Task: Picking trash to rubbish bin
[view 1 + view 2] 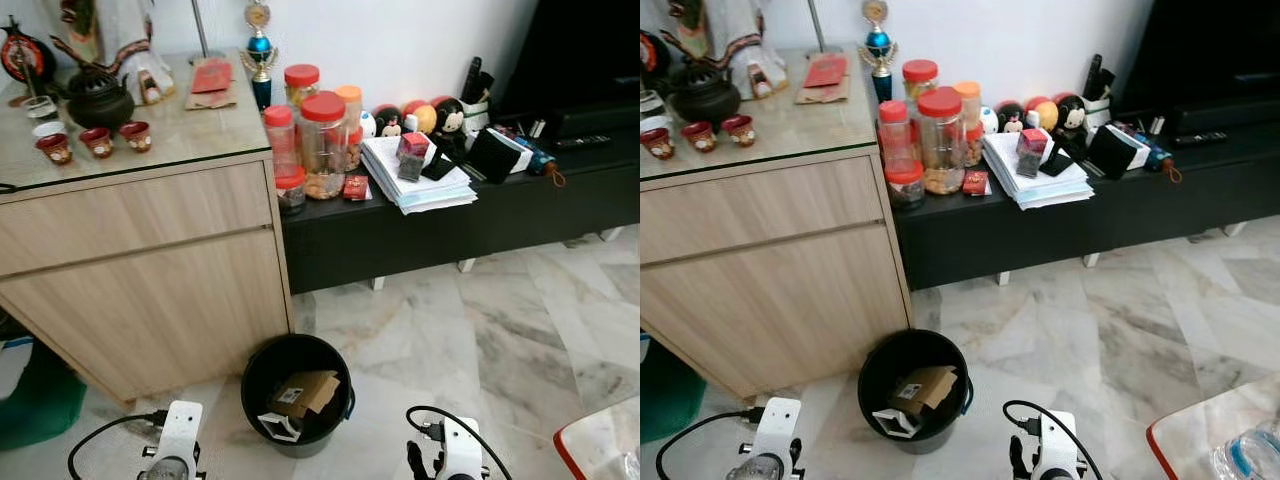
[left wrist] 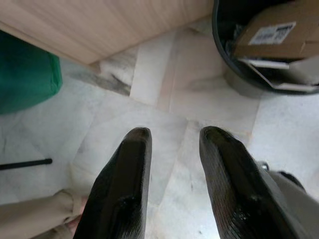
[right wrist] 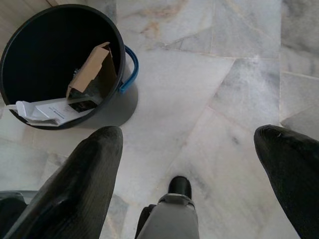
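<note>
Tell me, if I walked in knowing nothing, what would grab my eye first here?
Probably the black rubbish bin on the marble floor beside the wooden cabinet, already holding a brown cardboard box and white paper. Next, the cluster of red-lidded jars on the low black shelf, beside a stack of papers. On the cabinet's glass top sits a dark teapot with small red cups.

bin (image 1: 262, 372) floor hidden by trash | glass table (image 1: 600, 445) cropped

Glossy marble floor (image 1: 480, 330), cardboard box (image 1: 305, 392), wood-grain cabinet (image 1: 140, 280).
</note>
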`<state>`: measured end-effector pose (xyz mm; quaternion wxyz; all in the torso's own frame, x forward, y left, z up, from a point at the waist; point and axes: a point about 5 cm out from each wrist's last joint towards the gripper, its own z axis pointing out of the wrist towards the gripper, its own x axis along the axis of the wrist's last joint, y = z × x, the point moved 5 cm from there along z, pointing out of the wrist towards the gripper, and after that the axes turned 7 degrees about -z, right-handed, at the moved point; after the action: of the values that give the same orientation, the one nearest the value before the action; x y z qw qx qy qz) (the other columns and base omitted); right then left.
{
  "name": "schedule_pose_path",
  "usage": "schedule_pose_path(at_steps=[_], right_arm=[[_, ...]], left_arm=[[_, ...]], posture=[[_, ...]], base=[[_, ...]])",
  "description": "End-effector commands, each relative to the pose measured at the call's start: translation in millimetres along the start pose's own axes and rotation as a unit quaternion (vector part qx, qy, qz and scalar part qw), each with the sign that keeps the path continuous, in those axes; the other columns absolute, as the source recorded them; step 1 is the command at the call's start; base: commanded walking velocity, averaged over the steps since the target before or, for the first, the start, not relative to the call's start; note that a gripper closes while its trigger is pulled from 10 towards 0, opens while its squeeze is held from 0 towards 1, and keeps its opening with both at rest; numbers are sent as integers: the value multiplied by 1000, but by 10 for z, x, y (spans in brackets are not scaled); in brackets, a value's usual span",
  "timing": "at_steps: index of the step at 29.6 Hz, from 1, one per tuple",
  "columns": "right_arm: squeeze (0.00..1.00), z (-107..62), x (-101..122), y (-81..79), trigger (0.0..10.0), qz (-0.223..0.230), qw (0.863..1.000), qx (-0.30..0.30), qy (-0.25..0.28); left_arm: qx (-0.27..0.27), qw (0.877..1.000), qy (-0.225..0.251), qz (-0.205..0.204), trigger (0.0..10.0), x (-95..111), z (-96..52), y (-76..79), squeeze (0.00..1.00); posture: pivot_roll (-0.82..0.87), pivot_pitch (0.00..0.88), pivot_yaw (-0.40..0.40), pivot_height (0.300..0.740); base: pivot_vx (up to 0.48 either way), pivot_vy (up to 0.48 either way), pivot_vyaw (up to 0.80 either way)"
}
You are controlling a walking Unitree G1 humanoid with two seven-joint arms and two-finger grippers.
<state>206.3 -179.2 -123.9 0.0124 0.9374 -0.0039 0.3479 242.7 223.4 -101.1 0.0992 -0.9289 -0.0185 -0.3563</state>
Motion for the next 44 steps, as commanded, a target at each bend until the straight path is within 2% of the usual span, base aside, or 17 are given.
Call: schedule_pose_path(at_steps=[1,26,28,38,44], right_arm=[[0,6,22,-12,10000,1,1000,1,3],[0,19,76,-21,10000,-2,1000,4,10],[0,32,147,-36,10000,-6,1000,9,21],[0,52,231,-48,10000,-6,1000,10,29],[0,65,343,-78,10000,-15,998,17,50]], left_arm=[[2,1000,-3,-11,10000,-45,-9,-20,0],[6,1000,5,-14,10000,-17,-8,-30,0],[2,1000,17,-9,10000,55,1,-8,0],[-4,1000,26,-14,10000,116,8,30,0],[-8,999,45,4,10000,219,15,76,0]], posture=[[-118,34,4,740],[-114,38,-3,740],[-114,38,-4,740],[-115,33,-6,740],[-115,35,-8,740]], base=[[-285,0,0],[-285,0,0],[0,0,0],[-177,0,0],[-44,0,0]])
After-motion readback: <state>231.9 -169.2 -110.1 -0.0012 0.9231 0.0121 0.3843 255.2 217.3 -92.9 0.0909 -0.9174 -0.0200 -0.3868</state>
